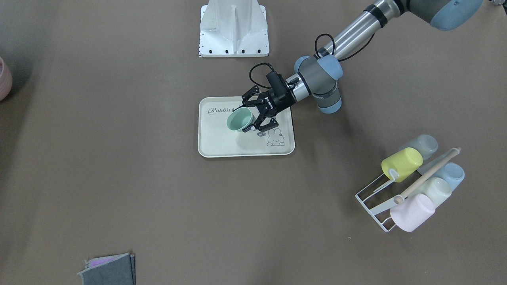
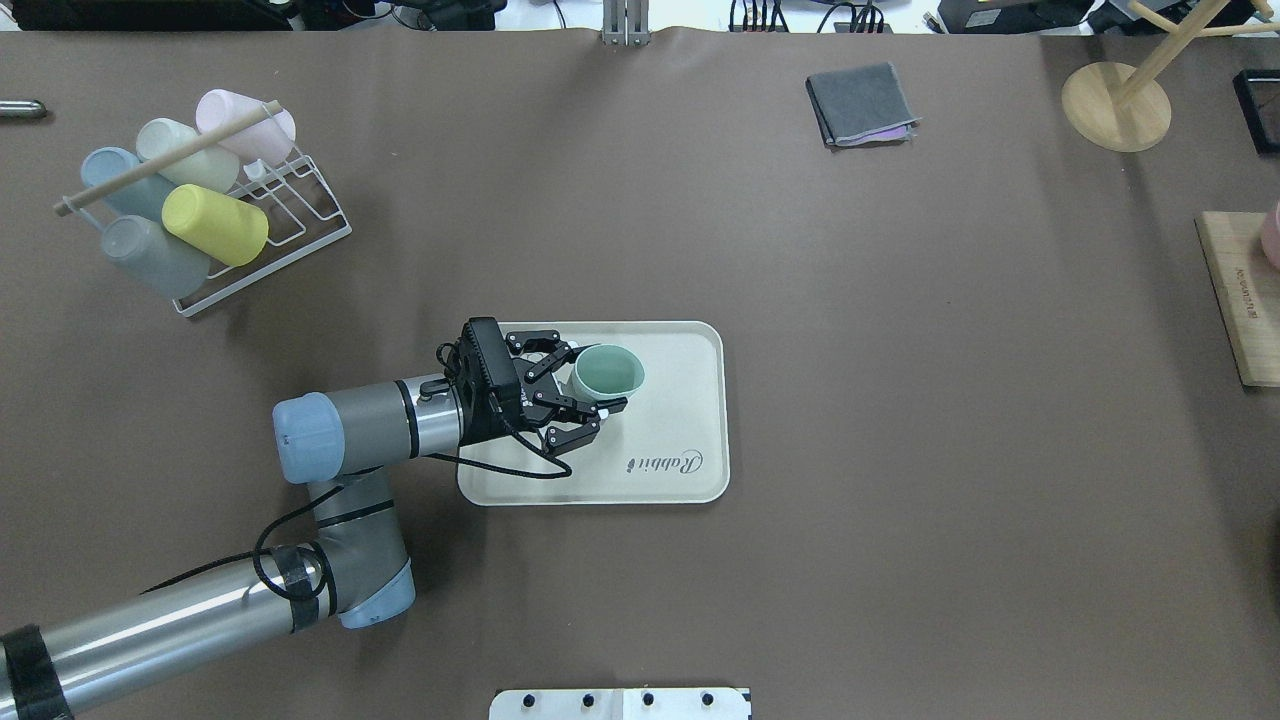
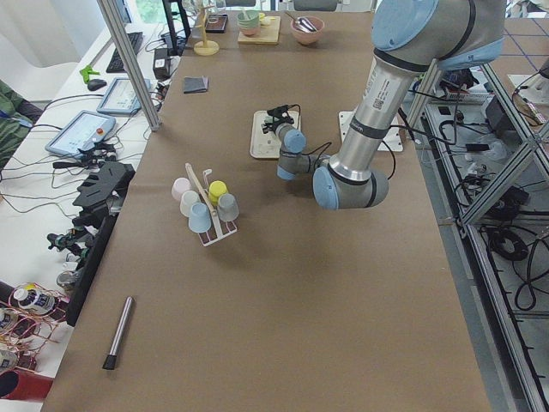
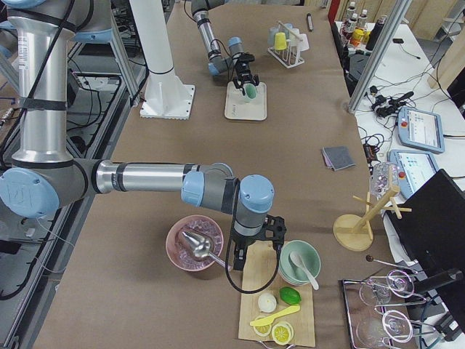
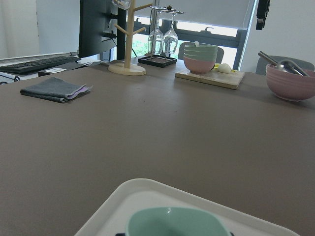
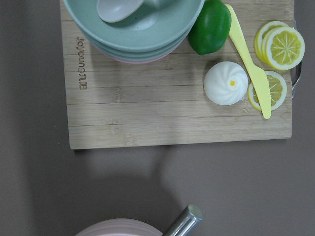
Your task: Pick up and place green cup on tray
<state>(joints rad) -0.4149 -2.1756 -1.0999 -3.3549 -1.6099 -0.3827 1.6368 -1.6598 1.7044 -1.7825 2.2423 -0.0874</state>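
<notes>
The green cup (image 1: 239,119) (image 2: 607,372) stands mouth-up over the far part of the cream tray (image 1: 222,146) (image 2: 680,440), near its "Rabbit" lettering. My left gripper (image 1: 245,117) (image 2: 592,376) reaches in from the side, its fingers on opposite sides of the cup, opening. The left wrist view shows the cup's rim (image 5: 172,221) and the tray's edge (image 5: 123,201). I cannot tell whether the cup's base rests on the tray. My right gripper (image 4: 269,225) hangs over a cutting board at the table's far end; it is open.
A white wire rack (image 2: 300,235) (image 1: 370,200) holds yellow, pink and pale cups. A folded grey cloth (image 2: 860,103) (image 1: 109,271) lies on the table. Under the right arm are a cutting board (image 6: 172,123) with stacked bowls, lime and lemon slices, and a pink bowl (image 4: 195,243).
</notes>
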